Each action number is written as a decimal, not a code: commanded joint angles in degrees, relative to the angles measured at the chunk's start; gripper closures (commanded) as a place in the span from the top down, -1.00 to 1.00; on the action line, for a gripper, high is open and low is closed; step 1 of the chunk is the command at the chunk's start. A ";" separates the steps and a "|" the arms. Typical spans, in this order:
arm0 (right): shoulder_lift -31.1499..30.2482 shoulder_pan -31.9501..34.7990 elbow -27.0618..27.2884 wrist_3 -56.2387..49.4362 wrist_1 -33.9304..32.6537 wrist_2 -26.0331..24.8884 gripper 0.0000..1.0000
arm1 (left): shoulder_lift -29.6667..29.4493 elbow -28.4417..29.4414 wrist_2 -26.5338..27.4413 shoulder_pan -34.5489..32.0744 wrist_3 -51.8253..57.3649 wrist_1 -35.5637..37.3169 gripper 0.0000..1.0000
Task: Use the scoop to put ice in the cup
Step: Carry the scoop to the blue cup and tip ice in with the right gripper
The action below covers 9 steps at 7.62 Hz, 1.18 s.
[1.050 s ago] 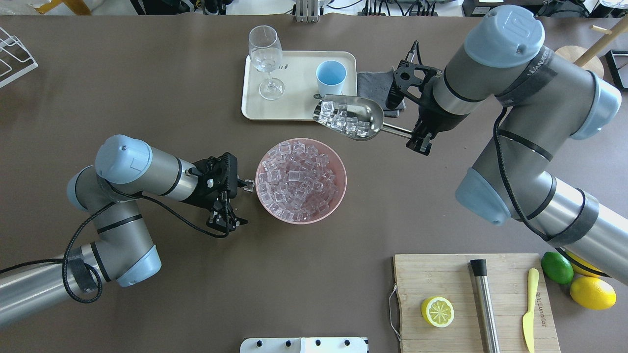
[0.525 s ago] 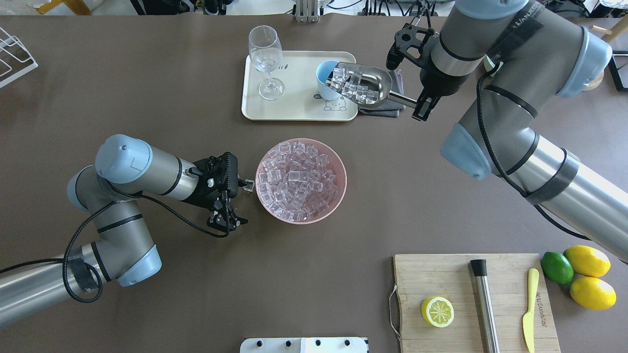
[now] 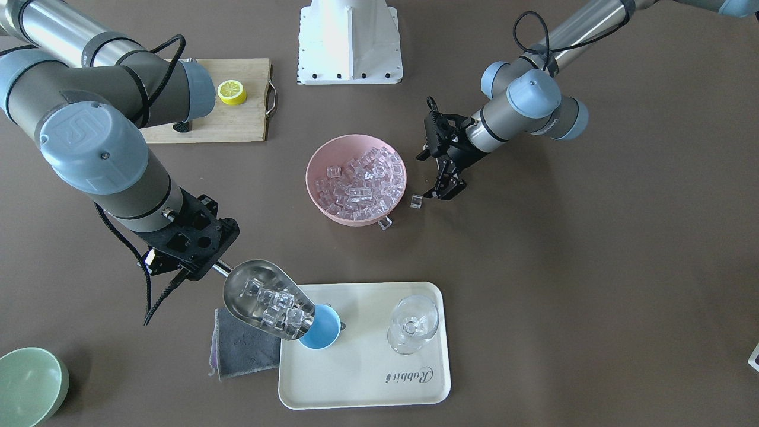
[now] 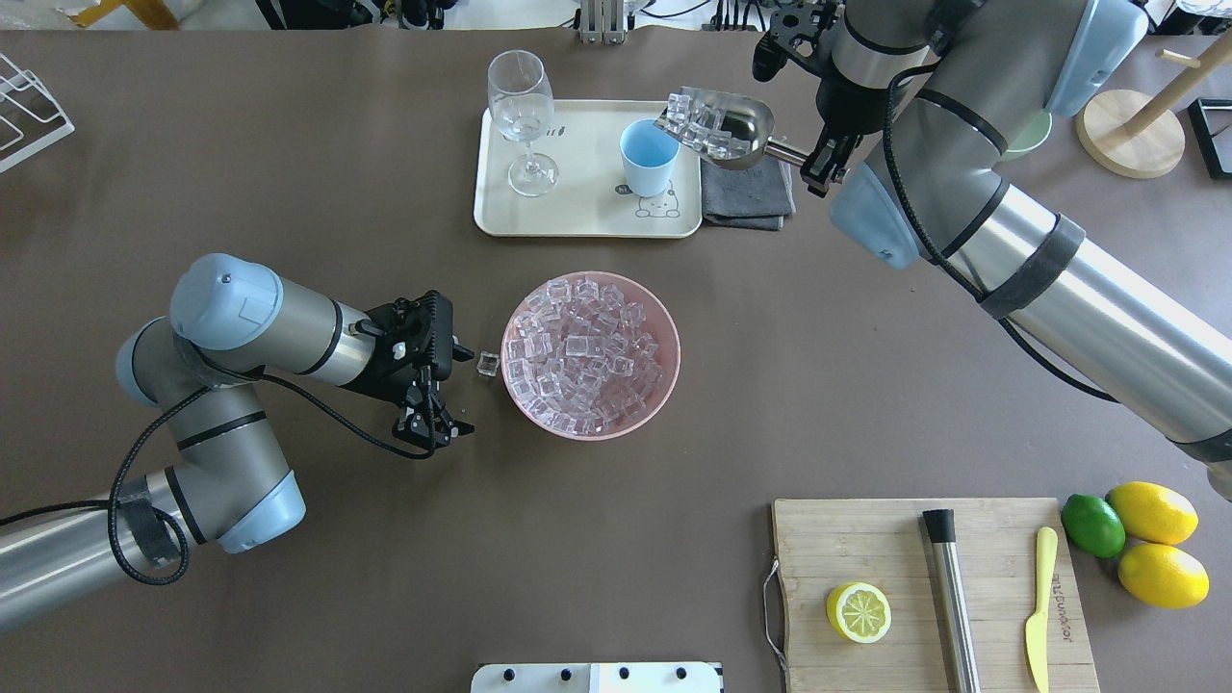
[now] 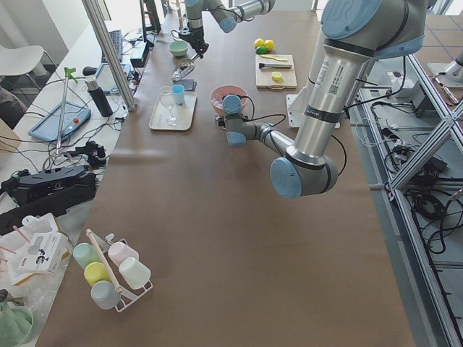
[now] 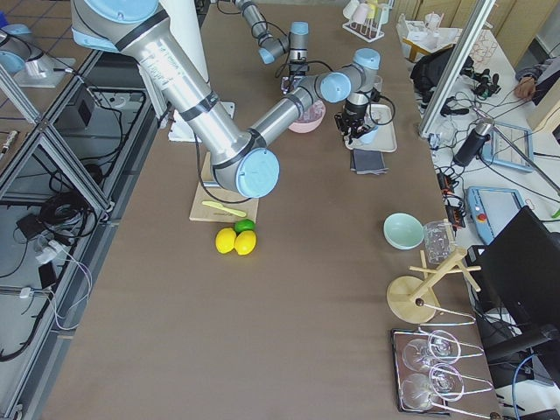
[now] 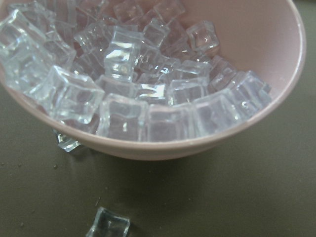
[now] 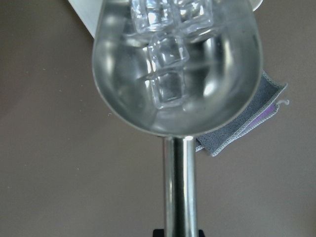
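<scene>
My right gripper (image 4: pixel 824 159) is shut on the handle of the steel scoop (image 4: pixel 724 123). The scoop holds several ice cubes (image 4: pixel 695 120) and is tilted mouth-down. In the front view its mouth (image 3: pixel 293 326) overlaps the rim of the light-blue cup (image 3: pixel 323 331). The cup (image 4: pixel 649 156) stands on the cream tray (image 4: pixel 577 219). The right wrist view shows cubes (image 8: pixel 168 49) sliding toward the scoop's mouth. My left gripper (image 4: pixel 438 431) is open and empty, left of the pink bowl (image 4: pixel 674 371), which is full of ice (image 4: pixel 582 351). A loose cube (image 4: pixel 488 363) lies by the bowl.
A stemmed glass (image 4: pixel 521 111) stands on the tray's left. A grey cloth (image 4: pixel 748 192) lies right of the tray. A cutting board (image 4: pixel 866 539) with a lemon half, steel cylinder and yellow knife sits front right, next to lemons and a lime. A green bowl (image 3: pixel 26 382) stands beyond the cloth.
My right arm has carried the loaded scoop from near the bowl to the cup, then further back in the overhead view. My left gripper has drawn back slightly from the bowl.
</scene>
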 commanded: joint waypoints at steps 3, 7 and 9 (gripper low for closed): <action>3.79 -0.20 -3.17 -2.64 -7.06 -0.61 -1.00 | 2.07 -0.06 -4.04 -2.93 0.29 -0.18 0.99; 9.23 -0.81 -6.14 -7.47 -15.24 -5.25 -1.00 | 1.89 -0.41 -8.08 -5.30 0.20 0.69 0.99; 10.56 -0.90 -6.33 -9.76 -18.15 -6.84 -1.00 | 1.54 -0.49 -8.26 -5.39 0.20 0.87 0.99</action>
